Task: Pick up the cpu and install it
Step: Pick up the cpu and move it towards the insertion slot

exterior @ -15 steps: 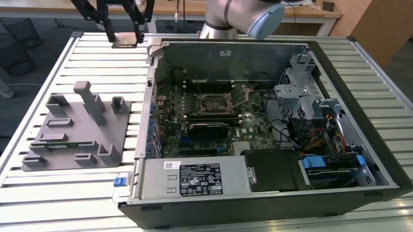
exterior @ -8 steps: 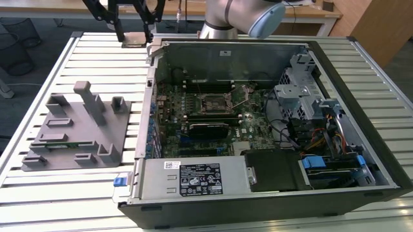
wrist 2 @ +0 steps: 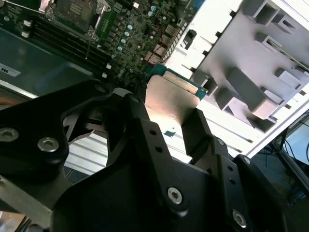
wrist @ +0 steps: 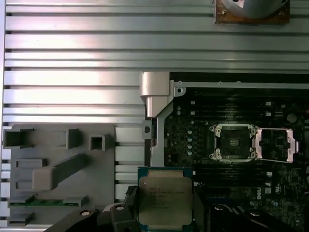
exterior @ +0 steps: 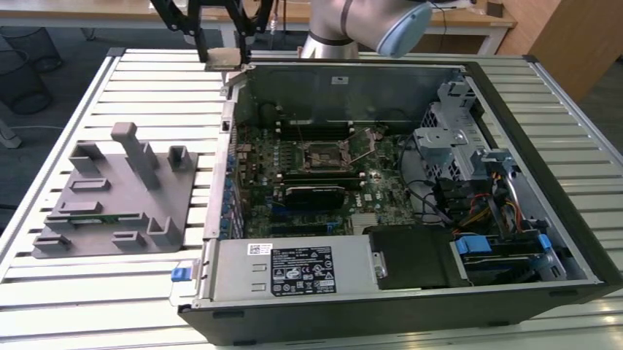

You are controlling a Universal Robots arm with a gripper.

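Gripper (exterior: pixel 225 52) hung toward the exterior view's upper left, above the slatted table (exterior: pixel 146 80) and just outside the far corner of the open computer case (exterior: pixel 467 95). Its black fingers (wrist 2: pixel 145 130) were drawn in narrow on opposite edges of the cpu (exterior: pixel 226 60), which sat flat between them, clear of any surface. In the first wrist view the cpu (wrist: pixel 165 198) showed its silvery lid toward the camera. The socket (wrist: pixel 234 142) lay well apart from it on the motherboard inside the case, with its metal frame (wrist: pixel 276 145) flipped open beside it (so the seat looked ready to receive). The grey holder fixture (exterior: pixel 98 182) sat on the exterior view's left, a green memory stick (wrist: pixel 48 200) in one of its slots. Judged risks: the hold was on thin edges only, so a jolt in the carry could tilt the chip or let it slip onto the board. The case wall and its corner bracket (wrist: pixel 157 87) stood between chip and socket, so a low path could clip them. A chip set down rotated or off-square would bend socket contacts if pressed, and the orientation mark could not be made out. The raised frame beside the seat could also snag a finger on the way down.
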